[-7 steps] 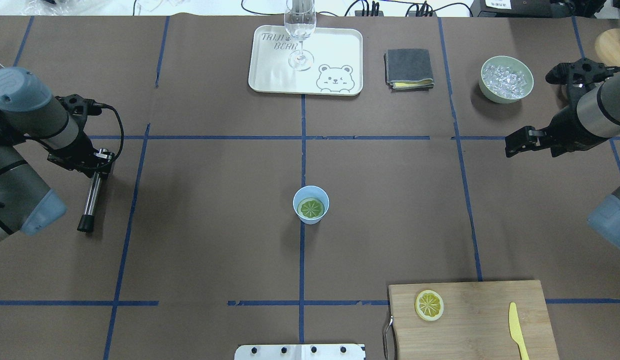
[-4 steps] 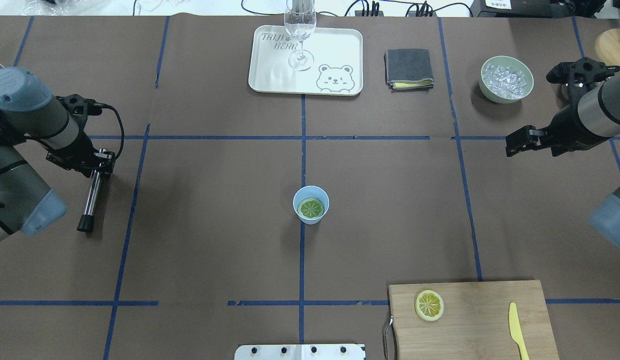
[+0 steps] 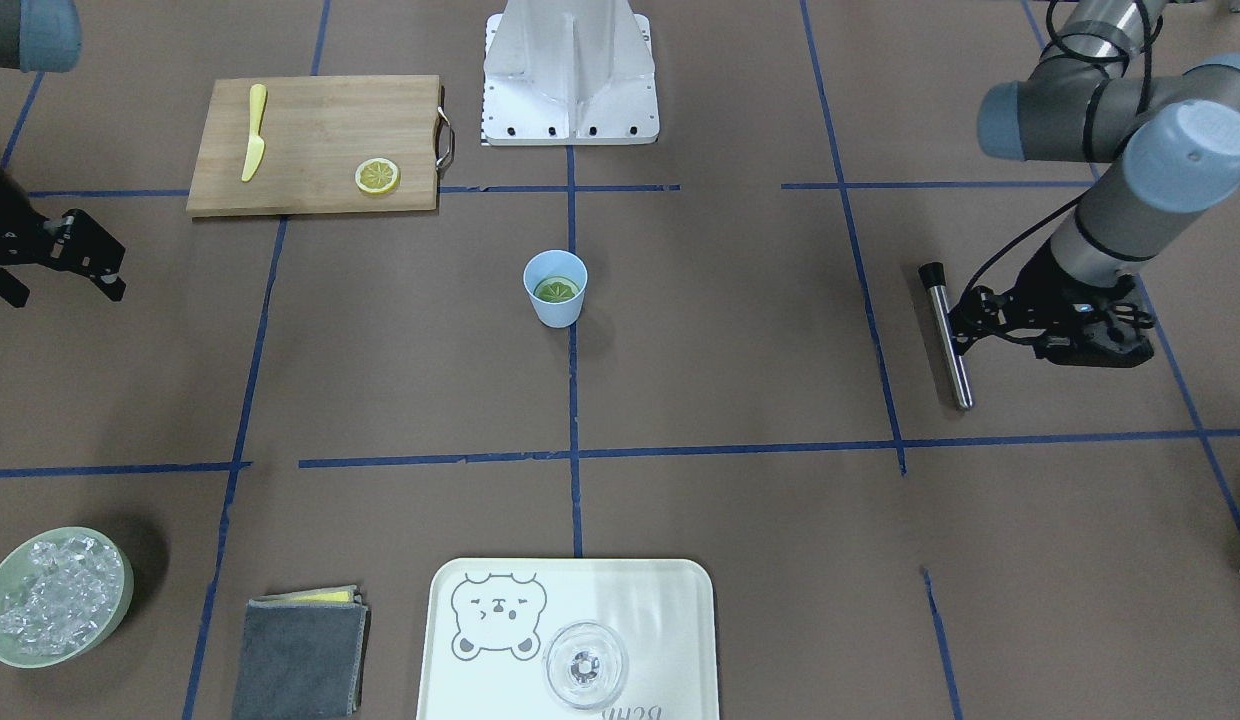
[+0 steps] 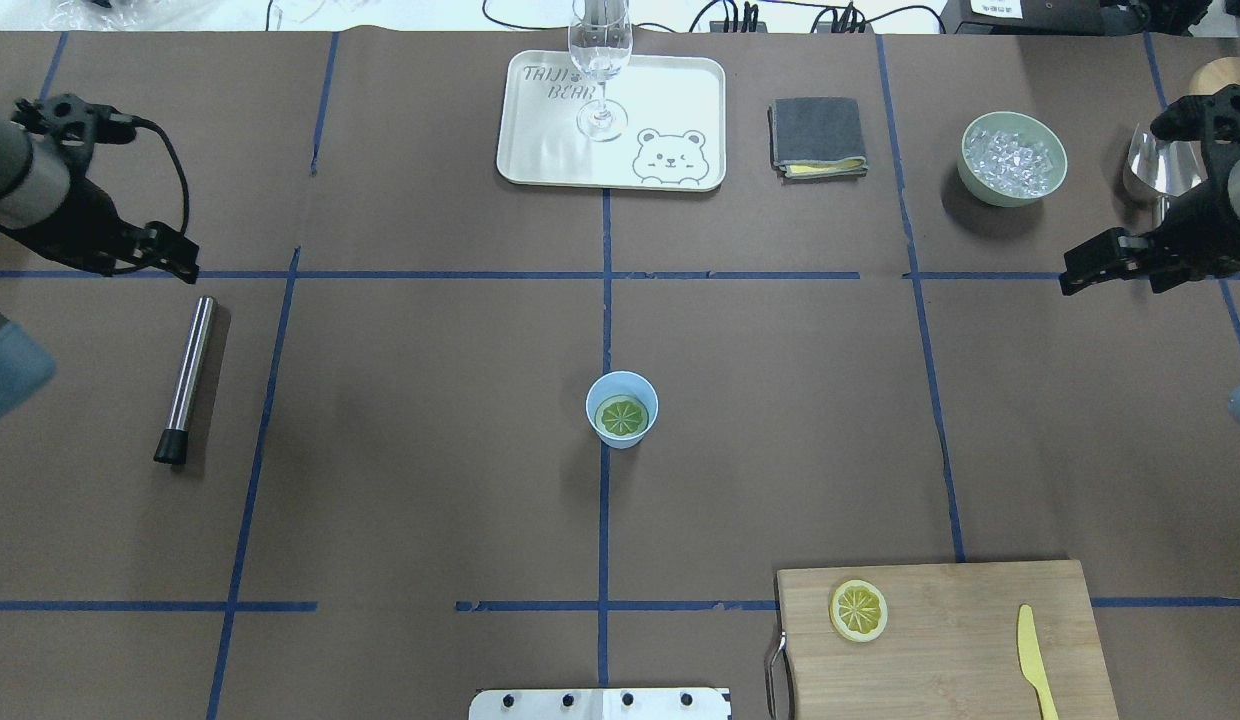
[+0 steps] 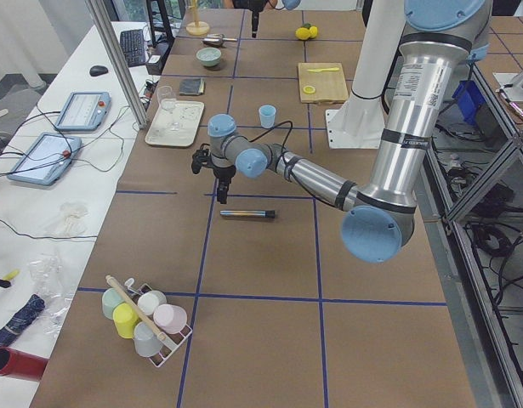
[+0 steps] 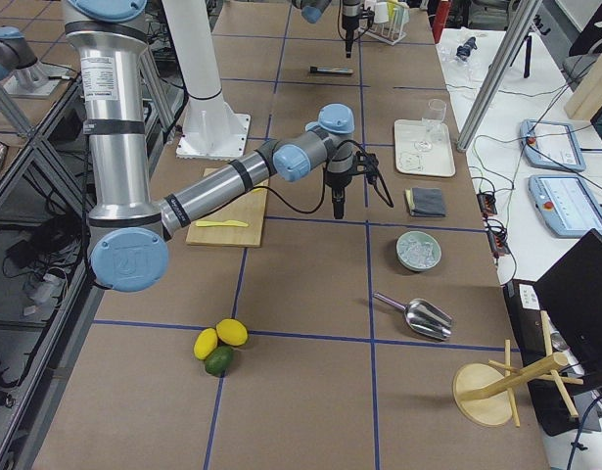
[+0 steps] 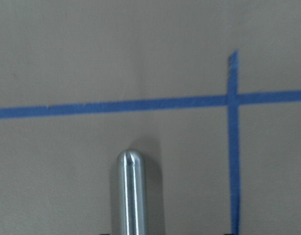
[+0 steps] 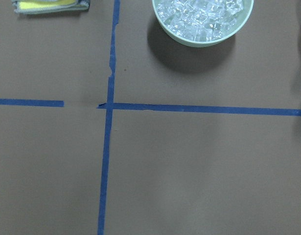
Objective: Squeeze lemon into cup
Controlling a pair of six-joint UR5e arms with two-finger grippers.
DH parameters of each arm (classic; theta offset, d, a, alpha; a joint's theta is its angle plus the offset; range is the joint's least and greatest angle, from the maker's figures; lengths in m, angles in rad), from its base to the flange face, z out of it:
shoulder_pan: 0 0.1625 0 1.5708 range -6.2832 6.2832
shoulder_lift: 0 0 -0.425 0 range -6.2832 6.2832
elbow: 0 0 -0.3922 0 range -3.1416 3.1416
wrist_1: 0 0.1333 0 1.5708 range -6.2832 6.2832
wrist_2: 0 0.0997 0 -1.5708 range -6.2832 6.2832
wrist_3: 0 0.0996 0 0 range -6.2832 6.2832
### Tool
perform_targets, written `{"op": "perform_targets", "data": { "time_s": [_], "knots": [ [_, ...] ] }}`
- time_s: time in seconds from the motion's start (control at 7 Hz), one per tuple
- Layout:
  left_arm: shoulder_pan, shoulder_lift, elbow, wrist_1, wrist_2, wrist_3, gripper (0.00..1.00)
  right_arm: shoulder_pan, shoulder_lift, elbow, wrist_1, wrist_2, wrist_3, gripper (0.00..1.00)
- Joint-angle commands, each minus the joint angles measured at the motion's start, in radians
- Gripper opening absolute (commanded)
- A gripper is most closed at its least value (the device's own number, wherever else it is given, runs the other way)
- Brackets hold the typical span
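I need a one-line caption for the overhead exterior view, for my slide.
Lime slice inside the blue cup; left gripper and right gripper far aside.

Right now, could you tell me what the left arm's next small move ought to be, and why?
Probably draw the left gripper up and away from the metal rod, toward rest. A lime slice already lies inside the cup, the rod lies flat on the table, and the overhead view shows the gripper apart from it, so nothing there seems left to handle.

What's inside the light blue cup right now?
A lime slice lies flat inside the light-blue cup. It covers the cup's bottom, so any juice or anything beneath it cannot be seen.
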Motion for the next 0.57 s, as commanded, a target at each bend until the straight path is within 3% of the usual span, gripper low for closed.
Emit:
{"op": "perform_targets", "data": {
  "time_s": [0.0,0.14,0.43],
  "knots": [
    [-0.207,0.104,-0.010,-0.003,-0.112,0.306,1.00,0.146,-0.025,-0.079,-0.008,0.065,-0.222,1.00],
    [-0.296,0.150,-0.008,0.002,-0.126,0.441,1.00,0.247,-0.029,-0.161,-0.009,0.123,-0.358,1.00],
    [-0.460,0.236,0.044,0.003,-0.126,0.683,1.00,0.347,-0.042,-0.292,-0.009,0.133,-0.569,1.00]
  ]
}}
